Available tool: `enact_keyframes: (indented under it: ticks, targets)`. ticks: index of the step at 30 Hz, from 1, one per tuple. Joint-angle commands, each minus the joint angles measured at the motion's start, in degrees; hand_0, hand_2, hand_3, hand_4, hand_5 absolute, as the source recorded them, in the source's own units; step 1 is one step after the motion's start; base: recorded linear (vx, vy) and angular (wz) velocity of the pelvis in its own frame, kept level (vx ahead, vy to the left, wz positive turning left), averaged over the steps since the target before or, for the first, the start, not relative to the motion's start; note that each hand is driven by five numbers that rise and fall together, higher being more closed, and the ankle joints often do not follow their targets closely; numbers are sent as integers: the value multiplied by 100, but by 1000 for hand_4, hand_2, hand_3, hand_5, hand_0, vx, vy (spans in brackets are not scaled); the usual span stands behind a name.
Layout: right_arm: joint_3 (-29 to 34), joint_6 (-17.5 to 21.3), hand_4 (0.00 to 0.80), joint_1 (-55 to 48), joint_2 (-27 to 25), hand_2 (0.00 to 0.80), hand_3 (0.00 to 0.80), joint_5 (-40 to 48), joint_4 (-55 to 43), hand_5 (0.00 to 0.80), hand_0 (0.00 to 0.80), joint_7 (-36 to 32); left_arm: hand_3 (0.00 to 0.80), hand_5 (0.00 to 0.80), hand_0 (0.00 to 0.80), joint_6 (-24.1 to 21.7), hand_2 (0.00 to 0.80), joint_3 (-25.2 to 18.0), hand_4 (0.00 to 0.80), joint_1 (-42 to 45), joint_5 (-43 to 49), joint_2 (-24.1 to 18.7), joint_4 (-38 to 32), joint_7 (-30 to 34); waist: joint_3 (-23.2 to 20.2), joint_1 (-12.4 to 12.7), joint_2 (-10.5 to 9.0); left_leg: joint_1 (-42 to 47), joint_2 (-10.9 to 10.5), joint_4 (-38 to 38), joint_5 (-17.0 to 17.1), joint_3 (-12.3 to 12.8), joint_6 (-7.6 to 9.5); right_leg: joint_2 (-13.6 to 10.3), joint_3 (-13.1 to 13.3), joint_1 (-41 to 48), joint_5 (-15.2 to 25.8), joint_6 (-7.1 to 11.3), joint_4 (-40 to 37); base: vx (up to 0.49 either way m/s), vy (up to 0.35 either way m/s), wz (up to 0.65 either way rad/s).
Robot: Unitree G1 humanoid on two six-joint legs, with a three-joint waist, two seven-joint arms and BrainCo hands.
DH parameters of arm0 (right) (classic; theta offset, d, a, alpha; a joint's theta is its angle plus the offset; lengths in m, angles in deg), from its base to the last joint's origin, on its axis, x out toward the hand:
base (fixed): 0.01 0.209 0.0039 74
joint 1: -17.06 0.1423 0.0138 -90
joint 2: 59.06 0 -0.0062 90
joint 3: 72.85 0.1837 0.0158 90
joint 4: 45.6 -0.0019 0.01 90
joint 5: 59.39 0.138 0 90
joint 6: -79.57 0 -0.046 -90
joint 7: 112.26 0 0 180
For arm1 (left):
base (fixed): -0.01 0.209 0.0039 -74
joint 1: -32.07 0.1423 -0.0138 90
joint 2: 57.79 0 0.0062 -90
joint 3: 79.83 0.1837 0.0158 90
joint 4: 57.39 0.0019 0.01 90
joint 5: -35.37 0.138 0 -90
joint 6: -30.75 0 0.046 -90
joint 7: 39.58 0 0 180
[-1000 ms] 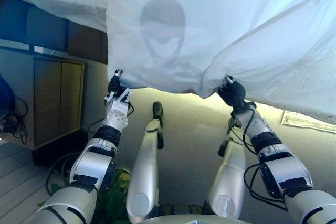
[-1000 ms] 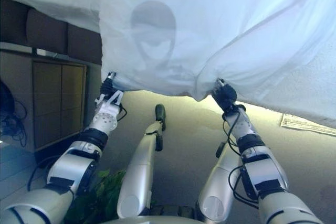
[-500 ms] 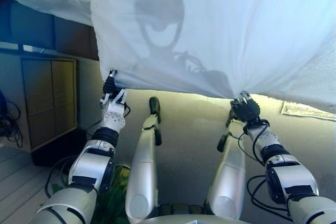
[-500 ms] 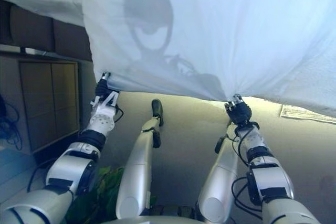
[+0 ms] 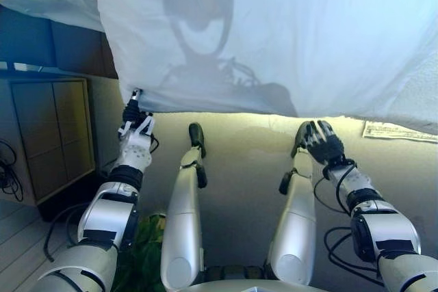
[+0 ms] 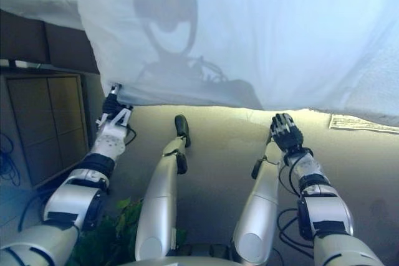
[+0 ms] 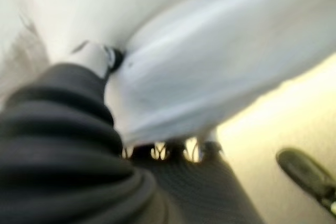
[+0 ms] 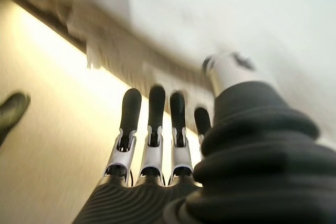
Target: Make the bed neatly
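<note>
One white sheet (image 5: 287, 32), one wooden cabinet (image 5: 48, 135), one paper (image 5: 400, 132).

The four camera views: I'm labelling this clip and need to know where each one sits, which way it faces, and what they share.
Left eye view: on the head, looking down at the white sheet, left hand gripping its edge, right hand open below it.
Right eye view: same scene, set slightly aside.
Left wrist view: on the left wrist, along its dark cover into sheet.
Right wrist view: on the right wrist, along straight fingers toward the sheet's edge.
Shared: the sheet appears in all four.
</note>
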Motion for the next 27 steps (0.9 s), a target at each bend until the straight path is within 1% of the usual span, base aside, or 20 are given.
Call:
enact_keyframes:
  ticks: [1,3,5,6,8,9,12,14,16,19,20,21,24,27]
  targets:
    - [-7,-168,0,-387,-432,0,0,-94,-70,0,0,226,0,0,0,1,0,-529,0,150,231,-347,495,-180,47,113,256,-215,36,-317,922,-34,-202,-384,113,55,268,-20,133,-2,62,-1]
    - [-70,-281,0,-390,-436,0,0,-91,-68,0,0,366,0,0,0,-34,0,-540,0,336,171,-277,590,-206,47,123,328,-65,49,-351,876,-27,-203,-373,139,112,174,-2,204,45,98,-1]
    - [-87,-310,0,-431,-465,0,0,-85,-23,0,0,318,0,0,0,-70,0,-592,0,478,-19,-221,575,-253,47,130,394,-2,42,-423,947,-4,-189,-397,130,136,177,-2,222,22,91,-2]
    - [-80,-303,0,-474,-458,0,0,-65,20,0,0,230,0,0,0,-62,0,-641,0,570,-93,-199,567,-274,47,145,432,98,48,-458,905,12,-196,-414,112,205,104,6,257,8,64,-1]
    - [-93,-211,0,-519,-397,0,0,-12,-3,0,0,54,0,0,0,-90,0,-667,0,677,35,-167,485,-412,47,174,471,167,22,-531,966,-4,-179,-441,83,236,128,-3,273,5,16,0]
    - [-158,-56,0,-573,-313,0,0,50,-112,0,0,-96,0,0,0,-185,0,-643,0,769,174,-153,367,-521,47,216,488,262,5,-513,905,-43,-182,-459,53,318,67,7,339,0,0,0]
    - [-305,164,0,-649,-201,0,0,6,-672,0,0,-92,0,0,0,-260,0,-669,0,948,302,-208,45,-583,47,267,481,404,-25,-512,880,-88,-184,-489,-26,490,60,4,349,4,-88,3]
    - [-429,307,0,-719,-84,0,0,-95,-1206,0,0,47,0,0,0,-320,0,-741,0,1097,-77,-241,-300,-284,47,304,459,555,-45,-522,847,-99,-177,-492,-85,624,55,-3,357,-8,-100,4]
    - [-447,437,0,-807,41,0,0,-55,-1449,0,0,119,0,0,0,-345,0,-790,0,1277,-396,-183,-610,93,47,346,444,683,-67,-530,814,-116,-169,-518,-153,771,54,4,346,-9,-119,10]
    - [-298,595,0,-847,267,0,0,268,-1617,0,0,371,0,0,0,-432,0,-717,0,1635,-547,93,-1376,828,47,499,415,953,-110,-577,771,-166,-162,-565,-315,1145,55,20,320,-6,-167,13]
    - [-267,617,0,-855,291,0,0,306,-1645,0,0,414,0,0,0,-429,0,-694,0,1693,-543,149,-1506,917,47,516,420,1006,-115,-593,770,-173,-164,-571,-346,1226,54,20,304,-9,-143,12]
    - [-191,665,0,-847,376,0,0,346,-1726,0,0,587,0,0,0,-413,0,-636,0,1780,-609,286,-1788,1142,46,552,418,1106,-131,-614,765,-182,-170,-582,-372,1363,48,17,301,-4,-88,7]
    - [-103,626,0,-928,520,0,0,274,-1904,0,0,968,0,0,0,-446,0,-566,0,1860,-787,486,-2130,1385,-19,530,410,1316,-99,-713,766,-121,-166,-565,-423,1616,-1,4,272,14,-35,9]
    - [-28,578,0,-1107,602,0,0,300,-1935,0,0,1167,0,0,0,-507,0,-542,0,1874,-971,624,-2286,1577,-92,489,371,1469,-48,-752,752,-102,-165,-525,-433,1772,-59,-11,269,15,-17,5]
